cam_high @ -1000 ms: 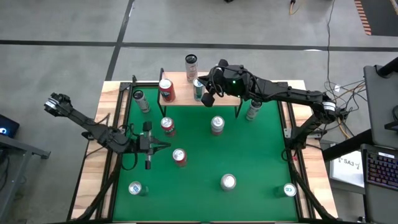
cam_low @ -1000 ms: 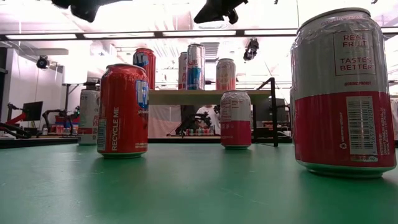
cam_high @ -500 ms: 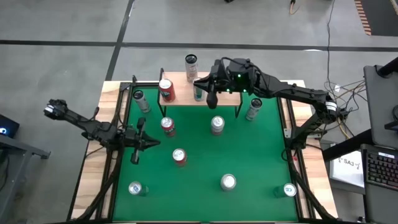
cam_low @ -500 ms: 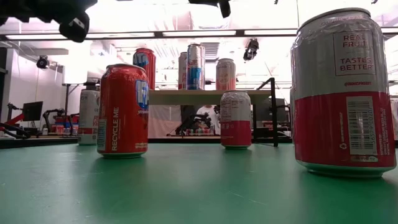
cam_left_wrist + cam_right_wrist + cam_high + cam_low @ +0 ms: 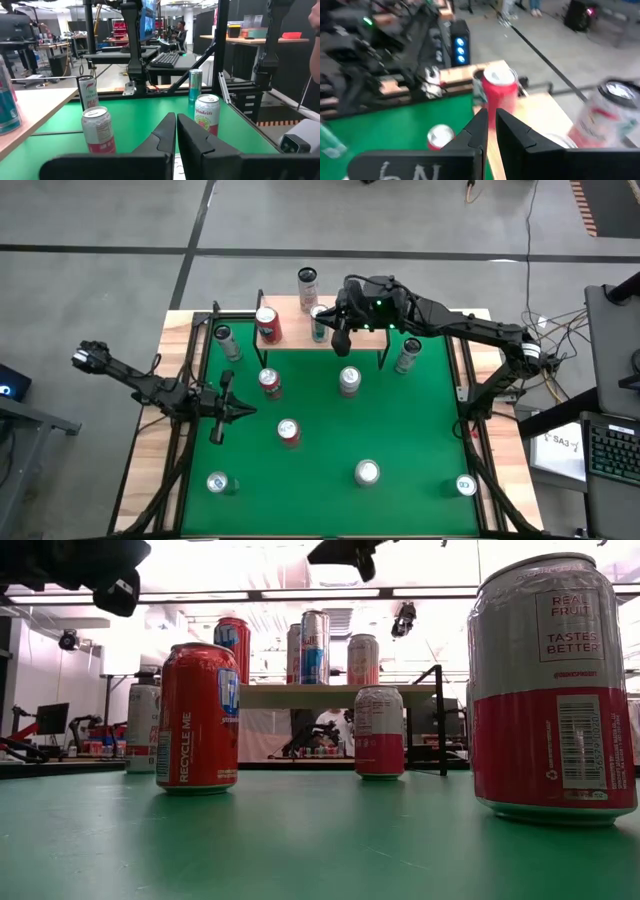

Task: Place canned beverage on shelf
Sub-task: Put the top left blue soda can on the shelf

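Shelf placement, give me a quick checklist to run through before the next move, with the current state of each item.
1. Right gripper empty, fingers shut: ok, it hangs over the shelf's front edge with nothing in it.
2. Left gripper empty, fingers shut: ok, over the green table's left side.
3. Shelf has free room: ok, bare wood shows between its four cans.
4. Red can on the shelf upright: ok.
5. Cans remaining on the table upright: ok, e.g. silver can just in front of the shelf.
6. Which can comes next: cannot tell.
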`<action>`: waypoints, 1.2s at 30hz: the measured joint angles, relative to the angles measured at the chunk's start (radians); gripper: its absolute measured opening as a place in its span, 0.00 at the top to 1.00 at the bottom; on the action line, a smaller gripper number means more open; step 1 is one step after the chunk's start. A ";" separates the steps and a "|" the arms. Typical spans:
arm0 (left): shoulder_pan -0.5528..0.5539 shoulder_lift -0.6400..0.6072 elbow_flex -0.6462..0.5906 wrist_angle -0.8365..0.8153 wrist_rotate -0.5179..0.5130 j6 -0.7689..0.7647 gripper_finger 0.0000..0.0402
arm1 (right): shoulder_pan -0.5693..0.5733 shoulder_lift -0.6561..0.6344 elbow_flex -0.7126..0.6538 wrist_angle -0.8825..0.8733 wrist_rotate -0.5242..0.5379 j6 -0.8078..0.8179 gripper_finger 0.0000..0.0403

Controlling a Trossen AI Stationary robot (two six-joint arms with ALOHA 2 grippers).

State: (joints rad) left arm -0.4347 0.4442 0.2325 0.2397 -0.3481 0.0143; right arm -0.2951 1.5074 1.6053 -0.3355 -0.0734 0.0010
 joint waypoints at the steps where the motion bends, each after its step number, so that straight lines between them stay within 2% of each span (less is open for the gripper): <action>1: 0.000 0.000 0.000 0.000 0.000 -0.002 1.00 | 0.000 0.000 0.000 -0.013 0.027 0.000 0.93; 5: 0.000 0.009 0.000 0.000 0.000 -0.022 1.00 | -0.006 0.000 0.000 -0.034 0.107 -0.004 0.93; 15: 0.000 0.051 -0.002 0.014 0.000 -0.024 1.00 | -0.058 0.000 -0.005 -0.042 0.111 -0.057 0.93; 26: 0.000 0.058 -0.015 0.058 0.000 -0.025 1.00 | -0.062 0.103 -0.007 -0.022 0.108 -0.071 0.93; 36: 0.000 0.052 -0.015 0.062 -0.006 -0.020 1.00 | -0.061 0.102 -0.007 -0.039 0.145 -0.067 0.93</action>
State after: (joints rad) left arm -0.4347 0.4961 0.2175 0.3015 -0.3538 -0.0059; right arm -0.3561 1.6094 1.5982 -0.3742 0.0718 -0.0661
